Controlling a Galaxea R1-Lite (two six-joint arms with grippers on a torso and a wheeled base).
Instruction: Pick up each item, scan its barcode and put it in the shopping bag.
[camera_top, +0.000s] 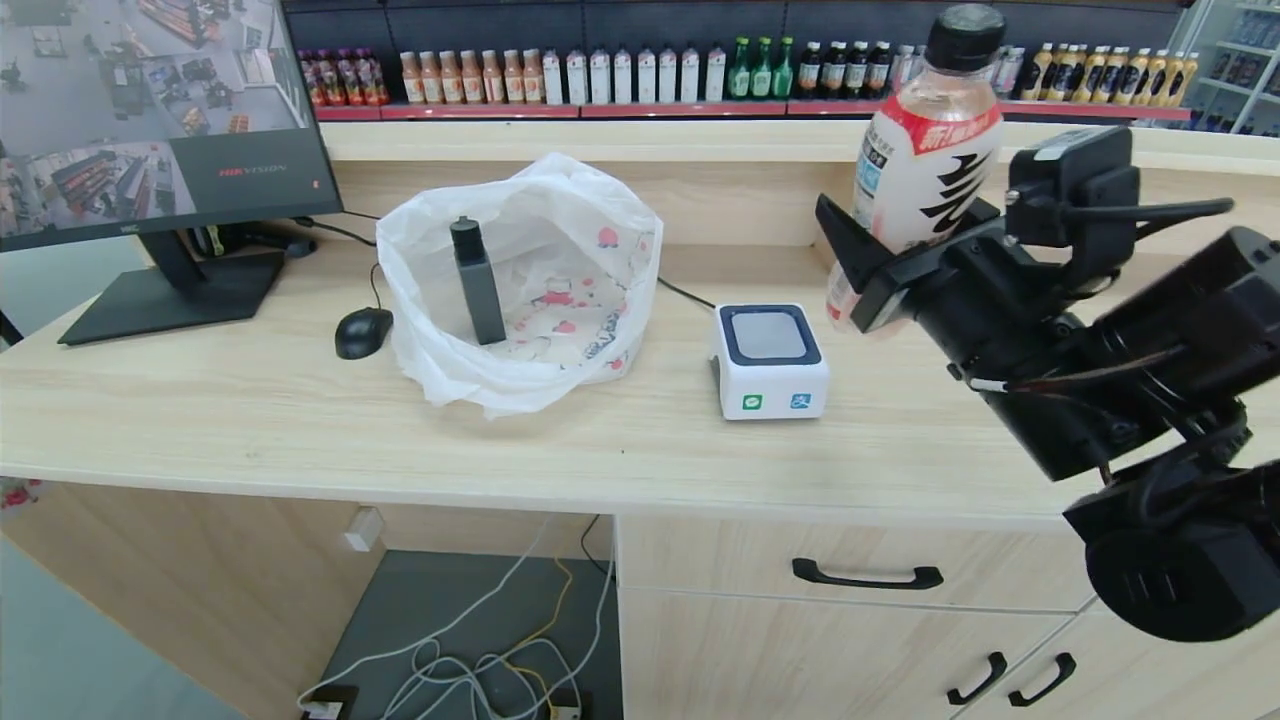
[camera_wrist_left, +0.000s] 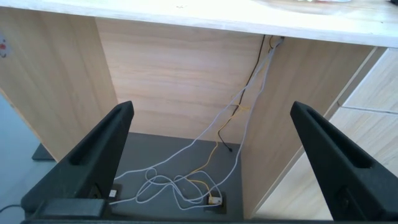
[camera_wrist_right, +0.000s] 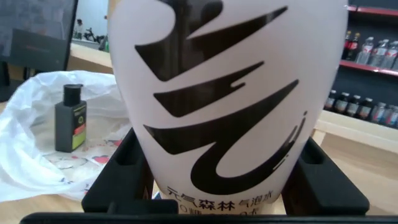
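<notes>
Head view shows the right tool clamped on the lower body of a drink bottle, held upright above the bench, just right of the white scanner; judged staged for scanning. The shopping bag stands open left of the scanner, a dark bottle upright inside. Left tool is wide open and empty, at about bench level.

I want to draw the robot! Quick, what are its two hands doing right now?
Left gripper: open, holding nothing.
Right gripper: closed on the drink bottle.
</notes>
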